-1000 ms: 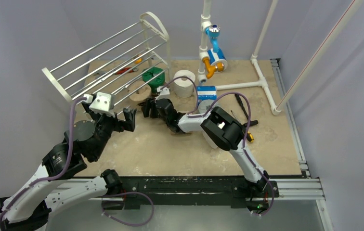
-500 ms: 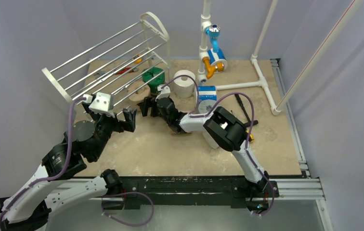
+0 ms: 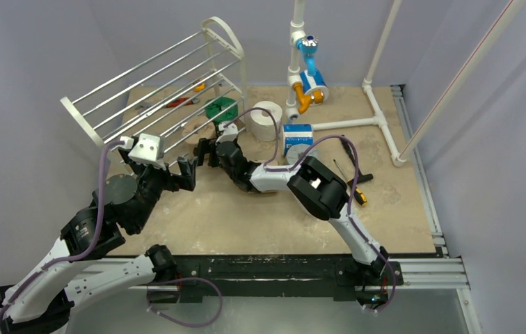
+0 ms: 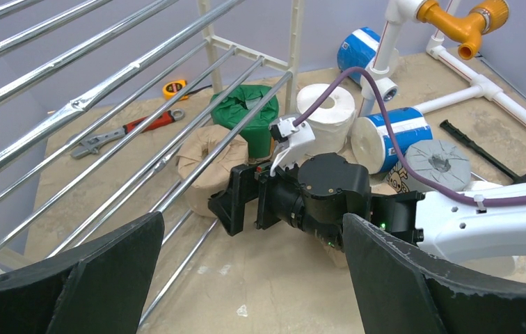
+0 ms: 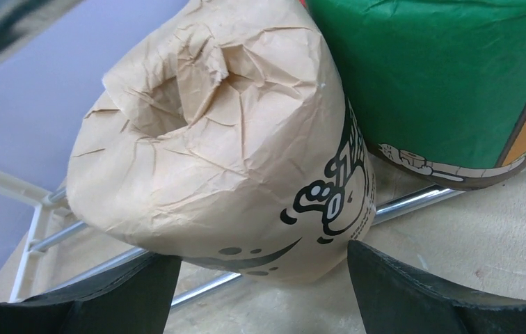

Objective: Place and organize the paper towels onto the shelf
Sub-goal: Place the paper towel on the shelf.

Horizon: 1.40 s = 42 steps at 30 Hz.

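The shelf (image 3: 154, 78) stands tilted at the back left. A printed tan paper towel roll (image 5: 232, 153) leans on a low silver rod (image 5: 413, 202) beside a green roll (image 5: 441, 76). My right gripper (image 5: 260, 292) is open, one finger on each side of the tan roll's lower end, also seen in the top view (image 3: 206, 149). My left gripper (image 4: 253, 278) is open and empty, left of the right one and higher up. White (image 4: 326, 111), blue-white (image 4: 392, 136) and grey (image 4: 437, 158) rolls sit on the table.
A white pipe frame (image 3: 375, 122) with blue and orange fittings stands at the back, a blue roll (image 4: 357, 49) by it. A wrench (image 4: 128, 129) and tape measure (image 4: 173, 87) lie under the shelf. Black tools (image 3: 347, 156) lie right of the right arm.
My right gripper has moved a little left towards the shelf and its jaws have spread wider around the tan roll. The left arm has not moved.
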Each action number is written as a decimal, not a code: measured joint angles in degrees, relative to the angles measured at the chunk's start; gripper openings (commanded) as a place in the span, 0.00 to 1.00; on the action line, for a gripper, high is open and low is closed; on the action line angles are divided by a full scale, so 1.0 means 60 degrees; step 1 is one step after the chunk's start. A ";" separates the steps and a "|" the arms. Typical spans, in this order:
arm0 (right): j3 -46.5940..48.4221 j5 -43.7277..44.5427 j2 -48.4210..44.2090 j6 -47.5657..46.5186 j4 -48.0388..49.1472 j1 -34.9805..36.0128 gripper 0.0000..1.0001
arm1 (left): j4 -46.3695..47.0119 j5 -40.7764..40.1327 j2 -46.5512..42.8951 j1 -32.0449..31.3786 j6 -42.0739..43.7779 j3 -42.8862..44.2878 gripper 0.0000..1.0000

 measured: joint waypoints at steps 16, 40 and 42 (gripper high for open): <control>-0.0080 0.0652 0.0200 0.0368 -0.0113 -0.0047 0.90 | 0.0004 -0.0011 0.0011 0.0000 0.0007 0.0000 1.00; -0.2244 -0.0688 -0.3144 -0.0528 0.0004 0.0098 0.99 | -0.0073 0.0018 -0.0321 0.0000 -0.0175 -0.0058 1.00; -0.2426 -0.0729 -0.3657 -0.0576 -0.0120 0.0124 0.99 | -0.0073 0.0018 -0.0386 0.0000 -0.0211 -0.0073 1.00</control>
